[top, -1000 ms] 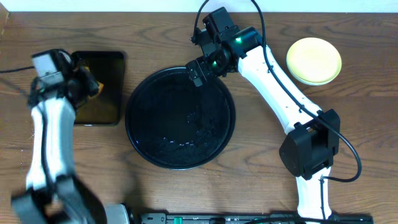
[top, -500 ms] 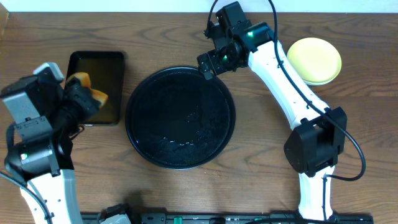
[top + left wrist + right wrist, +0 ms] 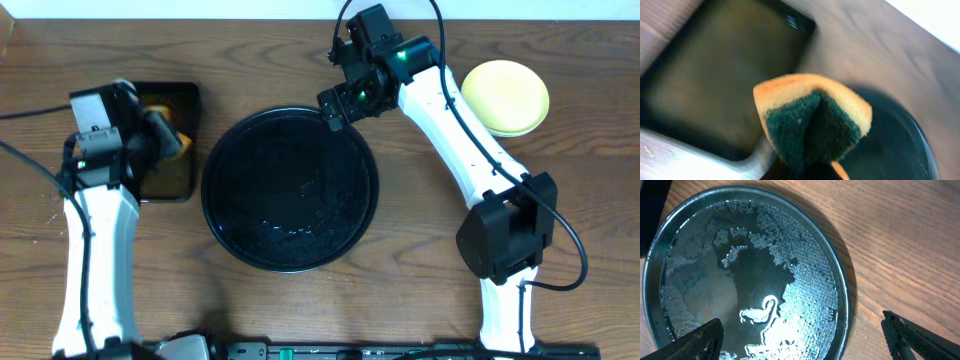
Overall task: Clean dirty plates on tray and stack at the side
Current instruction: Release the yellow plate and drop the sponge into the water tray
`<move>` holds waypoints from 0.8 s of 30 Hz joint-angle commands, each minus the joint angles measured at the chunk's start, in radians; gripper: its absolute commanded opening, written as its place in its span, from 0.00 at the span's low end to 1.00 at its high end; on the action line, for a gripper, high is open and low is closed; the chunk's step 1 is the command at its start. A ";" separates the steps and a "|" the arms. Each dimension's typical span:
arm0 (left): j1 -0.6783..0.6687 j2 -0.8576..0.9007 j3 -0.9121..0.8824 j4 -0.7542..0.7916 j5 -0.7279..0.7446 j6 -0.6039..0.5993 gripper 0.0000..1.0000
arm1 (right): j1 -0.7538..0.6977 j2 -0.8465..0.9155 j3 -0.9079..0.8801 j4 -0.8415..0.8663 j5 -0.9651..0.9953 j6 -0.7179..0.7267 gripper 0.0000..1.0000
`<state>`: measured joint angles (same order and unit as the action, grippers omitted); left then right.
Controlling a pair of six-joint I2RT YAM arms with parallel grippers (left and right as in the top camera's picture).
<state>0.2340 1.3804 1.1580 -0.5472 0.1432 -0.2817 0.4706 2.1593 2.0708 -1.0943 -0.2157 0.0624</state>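
Round tray (image 3: 700, 295) is showing glossy black, its face beading with wet droplets. The table (image 3: 900, 240) is reading as matt, grained wood. The sponge (image 3: 810, 120) is presenting soft orange foam over rough dark-green scourer.

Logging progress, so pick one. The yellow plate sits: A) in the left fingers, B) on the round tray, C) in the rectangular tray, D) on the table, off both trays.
D: the yellow plate lies on the table, apart from the round tray, which holds only water drops.
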 commanded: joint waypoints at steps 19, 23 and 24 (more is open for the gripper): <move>0.046 0.468 0.003 0.324 -0.188 -0.049 0.56 | -0.005 -0.003 0.003 -0.017 -0.085 -0.008 0.99; 0.046 0.387 0.005 0.310 -0.179 -0.050 0.64 | -0.006 -0.011 0.003 -0.019 -0.143 -0.008 0.99; 0.046 0.349 0.005 0.301 -0.174 -0.050 0.64 | -0.006 -0.018 0.003 -0.016 -0.158 -0.008 0.99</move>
<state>0.2798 1.8404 1.1557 -0.2321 -0.0319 -0.3298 0.4706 2.1593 2.0708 -1.1107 -0.3073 0.0624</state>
